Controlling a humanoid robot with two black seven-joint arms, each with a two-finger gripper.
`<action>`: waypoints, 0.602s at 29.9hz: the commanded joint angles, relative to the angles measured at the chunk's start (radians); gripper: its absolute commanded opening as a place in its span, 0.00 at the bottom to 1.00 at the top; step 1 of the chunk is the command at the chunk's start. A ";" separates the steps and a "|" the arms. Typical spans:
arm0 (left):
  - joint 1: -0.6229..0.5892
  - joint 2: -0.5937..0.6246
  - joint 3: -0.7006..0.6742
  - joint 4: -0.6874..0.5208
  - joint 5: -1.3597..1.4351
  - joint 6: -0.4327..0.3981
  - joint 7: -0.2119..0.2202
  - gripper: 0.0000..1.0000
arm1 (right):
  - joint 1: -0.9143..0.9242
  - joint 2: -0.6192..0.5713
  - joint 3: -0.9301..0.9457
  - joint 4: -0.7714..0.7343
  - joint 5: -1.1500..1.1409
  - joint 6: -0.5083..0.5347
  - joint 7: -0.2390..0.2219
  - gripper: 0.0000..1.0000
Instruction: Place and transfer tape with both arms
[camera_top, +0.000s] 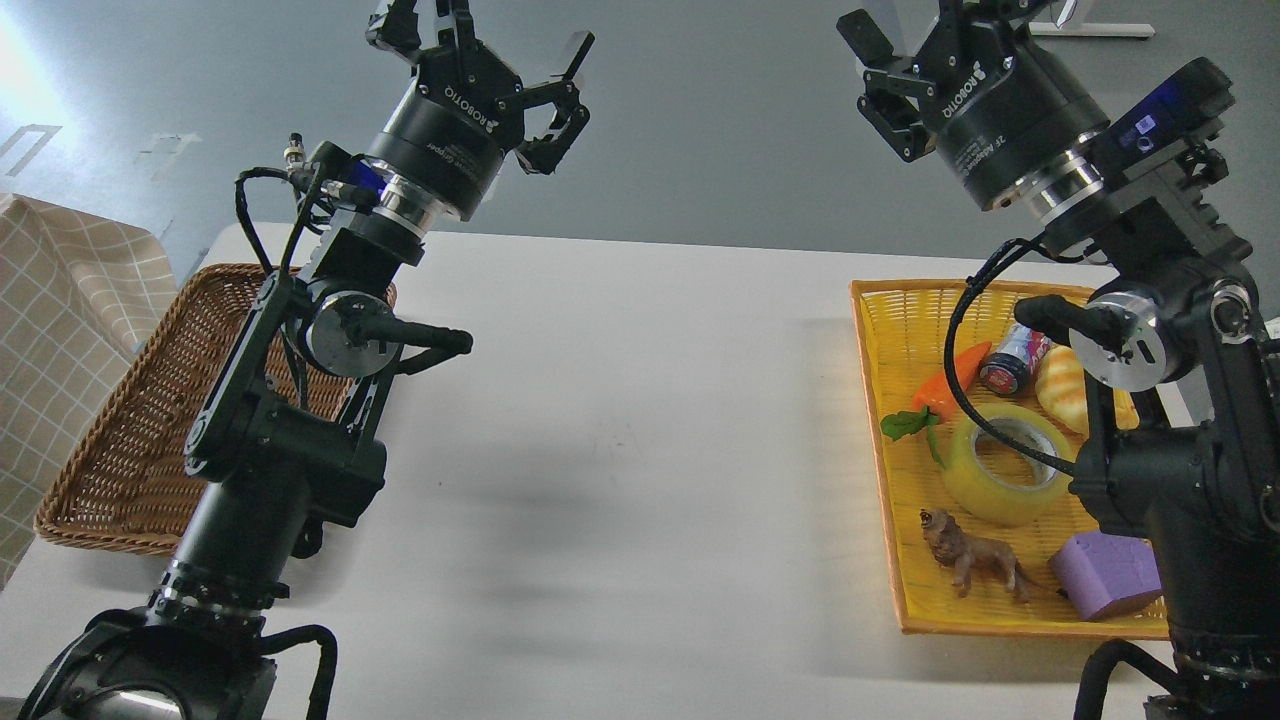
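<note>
The yellow translucent tape roll (1003, 472) with a grey-white core lies flat in the yellow tray (885, 330) at the right, partly behind my right arm and its cable. My left gripper (480, 35) is raised high above the table's far left, fingers spread open and empty. My right gripper (900, 40) is raised high above the tray's far edge, fingers open and empty, partly cut off by the top of the view. Both grippers are well apart from the tape.
The tray also holds a toy carrot (945, 385), a small can (1015, 360), a pale bread (1062, 388), a toy lion (972, 560) and a purple block (1105, 575). A brown wicker basket (120, 430) stands at the left, beside a checked cloth (55, 330).
</note>
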 joint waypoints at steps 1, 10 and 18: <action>0.000 0.000 0.000 0.000 -0.002 0.000 0.000 0.98 | -0.002 0.000 -0.012 0.002 -0.002 0.005 -0.003 1.00; 0.002 0.000 -0.002 0.000 -0.004 0.000 -0.002 0.98 | -0.002 0.000 -0.054 0.018 -0.002 0.003 -0.006 1.00; 0.002 0.000 -0.002 0.000 -0.002 -0.002 -0.002 0.98 | -0.008 0.000 -0.052 0.022 -0.002 0.002 -0.006 1.00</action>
